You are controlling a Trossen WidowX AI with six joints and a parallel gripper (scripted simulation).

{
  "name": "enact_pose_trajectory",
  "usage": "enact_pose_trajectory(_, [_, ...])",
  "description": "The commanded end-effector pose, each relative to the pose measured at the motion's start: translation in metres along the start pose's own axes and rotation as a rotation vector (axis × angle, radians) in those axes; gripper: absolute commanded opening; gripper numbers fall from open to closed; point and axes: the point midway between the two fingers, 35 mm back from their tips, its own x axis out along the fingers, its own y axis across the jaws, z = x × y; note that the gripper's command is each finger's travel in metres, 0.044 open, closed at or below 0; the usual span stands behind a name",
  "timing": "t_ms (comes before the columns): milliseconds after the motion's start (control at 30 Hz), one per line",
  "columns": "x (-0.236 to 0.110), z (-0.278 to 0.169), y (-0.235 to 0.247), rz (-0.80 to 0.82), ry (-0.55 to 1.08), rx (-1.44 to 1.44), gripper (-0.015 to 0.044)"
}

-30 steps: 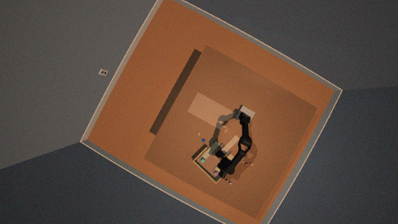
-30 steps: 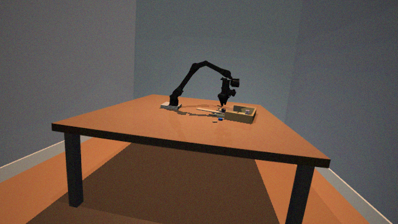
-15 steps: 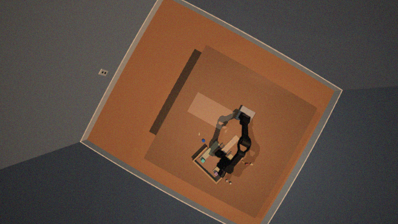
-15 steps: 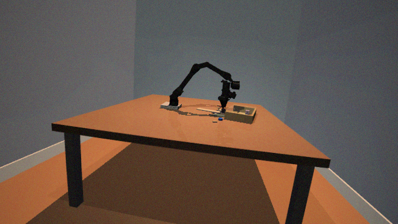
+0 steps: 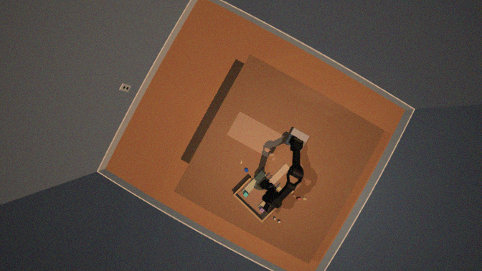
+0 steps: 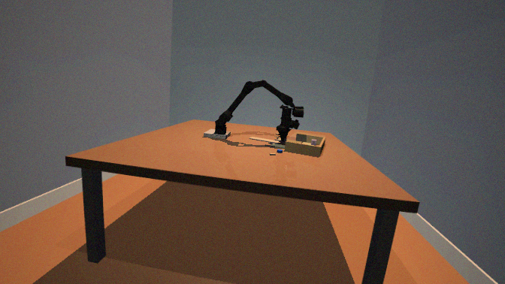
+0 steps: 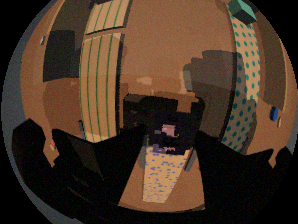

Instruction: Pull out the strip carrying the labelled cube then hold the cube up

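Observation:
My gripper (image 5: 267,185) (image 6: 282,142) (image 7: 166,137) is low over the table at the open end of the wooden tray (image 5: 247,206) (image 6: 305,149). Its fingers stand half closed on either side of the labelled pink cube (image 7: 166,131) without clearly pinching it. The cube sits on the blue-dotted strip (image 7: 158,176) (image 5: 280,174) (image 6: 263,140), which lies partly outside the tray. A teal-dotted strip (image 7: 242,83) carries a teal cube (image 7: 241,8) (image 5: 246,193).
A small blue object (image 5: 246,170) (image 6: 279,151) (image 7: 274,113) lies on the table beside the tray. Small bits (image 5: 301,198) lie on the tray's other side. The arm's base (image 5: 299,135) (image 6: 216,134) stands further back on the table.

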Motion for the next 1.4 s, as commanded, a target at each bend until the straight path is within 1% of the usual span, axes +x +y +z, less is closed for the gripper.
enact_pose_trajectory(0, [0.007,0.0,0.001,0.006,-0.001,-0.005,0.025])
enact_pose_trajectory(133, [0.01,-0.001,0.001,0.006,-0.001,-0.005,0.025])
enact_pose_trajectory(267, [0.007,-0.001,0.0,0.0,0.001,0.0,0.0145])
enact_pose_trajectory(533, [0.007,-0.001,0.0,0.0,0.001,0.0,0.0092])
enact_pose_trajectory(633, [0.006,-0.001,0.0,0.0,0.001,0.0,0.0013])
enact_pose_trajectory(667, [0.005,-0.003,-0.001,0.0,0.001,0.0,0.0])
enact_pose_trajectory(1133, [-0.031,-0.052,-0.017,0.004,0.005,-0.005,0.0])
enact_pose_trajectory(1367, [-0.034,-0.06,-0.019,0.004,0.005,-0.005,0.0])
